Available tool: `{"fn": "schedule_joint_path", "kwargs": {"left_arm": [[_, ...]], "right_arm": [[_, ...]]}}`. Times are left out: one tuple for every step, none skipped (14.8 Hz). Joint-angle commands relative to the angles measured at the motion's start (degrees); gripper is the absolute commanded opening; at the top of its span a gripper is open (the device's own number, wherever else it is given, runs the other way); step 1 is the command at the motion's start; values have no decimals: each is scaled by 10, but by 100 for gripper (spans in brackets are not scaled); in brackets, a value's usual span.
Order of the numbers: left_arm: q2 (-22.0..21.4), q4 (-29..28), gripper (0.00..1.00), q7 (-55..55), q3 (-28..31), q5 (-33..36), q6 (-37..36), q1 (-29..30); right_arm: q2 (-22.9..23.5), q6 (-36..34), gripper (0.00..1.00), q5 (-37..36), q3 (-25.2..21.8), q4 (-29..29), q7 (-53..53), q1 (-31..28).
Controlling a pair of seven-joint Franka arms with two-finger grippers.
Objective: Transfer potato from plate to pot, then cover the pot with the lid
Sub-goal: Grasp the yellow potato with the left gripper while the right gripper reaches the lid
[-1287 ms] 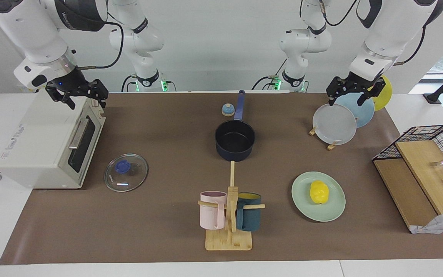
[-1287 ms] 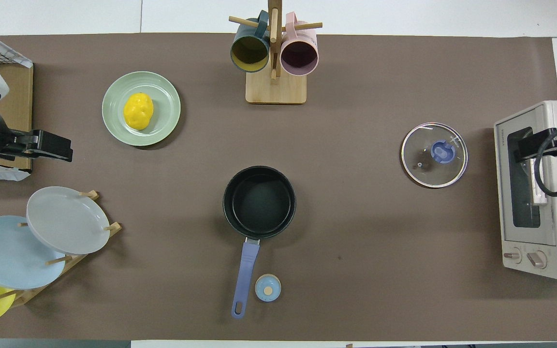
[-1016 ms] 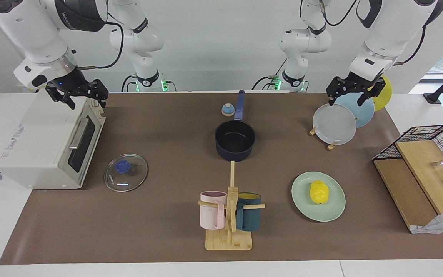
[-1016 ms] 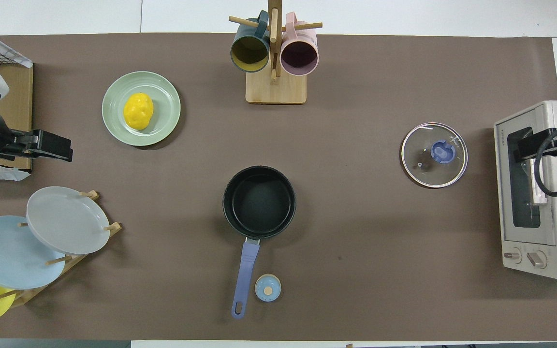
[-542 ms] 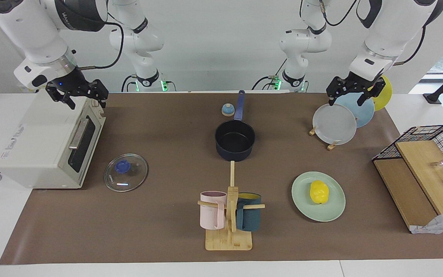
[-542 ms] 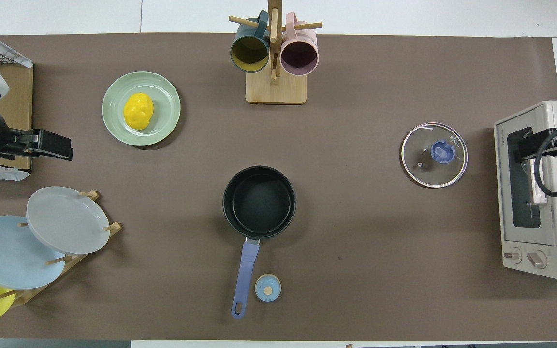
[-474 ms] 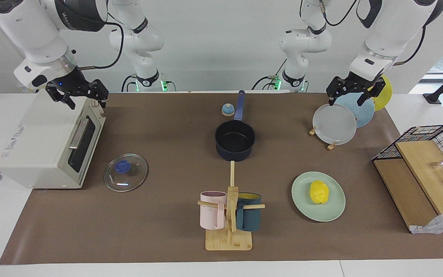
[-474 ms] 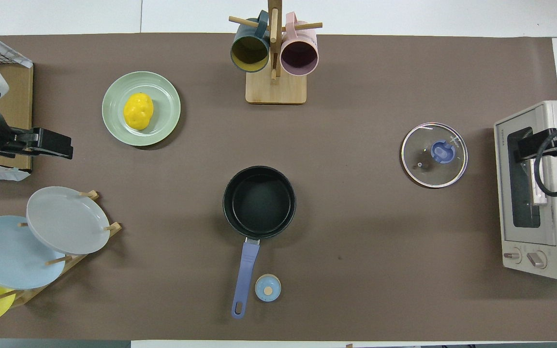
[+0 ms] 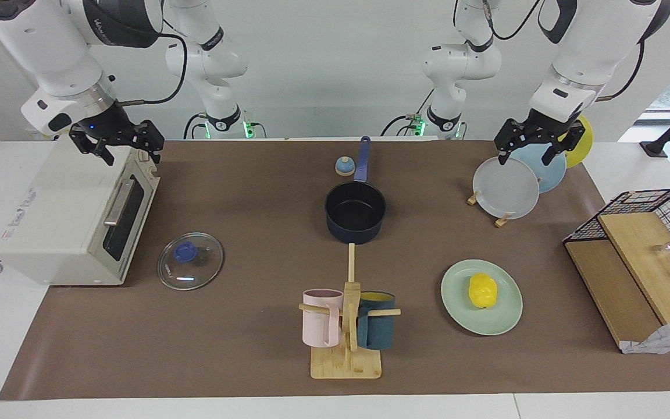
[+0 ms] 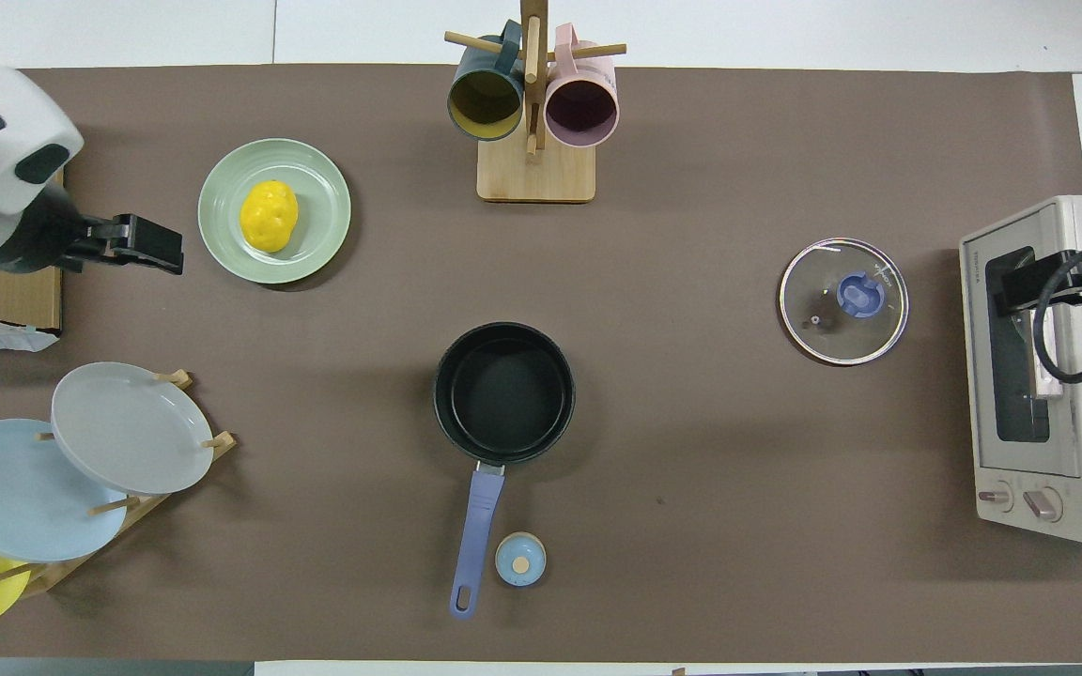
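Note:
The yellow potato (image 9: 482, 290) (image 10: 269, 215) lies on the mint-green plate (image 9: 506, 317) (image 10: 320, 246), toward the left arm's end of the table. At mid-table stands the navy pot (image 9: 355, 212) (image 10: 503, 392), empty, its blue handle pointing toward the robots. The glass lid (image 9: 191, 261) (image 10: 843, 300) with its blue knob lies flat on the mat in front of the toaster oven. My left gripper (image 9: 526, 152) (image 10: 154, 250) hangs open and empty over the mat beside the plate. Open and empty too, my right gripper (image 9: 130, 152) (image 10: 1020, 289) waits over the toaster oven.
A mug tree (image 9: 346, 326) (image 10: 533, 113) with a pink and a teal mug stands farther out than the pot. An upright plate rack (image 9: 506, 186) (image 10: 128, 427), a wire basket with boards (image 9: 637, 250), the toaster oven (image 9: 73, 215) (image 10: 1039, 376) and a small bell (image 9: 344, 166) (image 10: 520, 559) ring the mat.
My left gripper has moved down a little toward the green plate, still open. The right arm and all objects are unchanged.

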Motion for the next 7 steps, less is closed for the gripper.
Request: {"fn": "schedule_joint_path", "kwargs": {"left_arm": [[131,82,100,6,4,10,42,-17],[157,93,100,6,4,11,65,-18],[178,98,100,8,4,11,91,-18],[201,100,100,9,4,12,110,-18],[224,112,100,9,5,18,125,-18],[250,126,100,10,5,38,135,-19],[262,128,100,12,4,58,147,-18]], "right_arm": [[-21,16,100,4,4,-30,-25,8],[-21,16,100,4,4,-31,-29,8],[-22,17,100,4,4,-34,-28,8],[-24,20,100,5,4,-42,-26,8],[-29,39,100,6,4,-57,-24,8],[-40,62,100,9,5,-82,-24,8],[-41,77,100,10,5,-92,-24,10]]}}
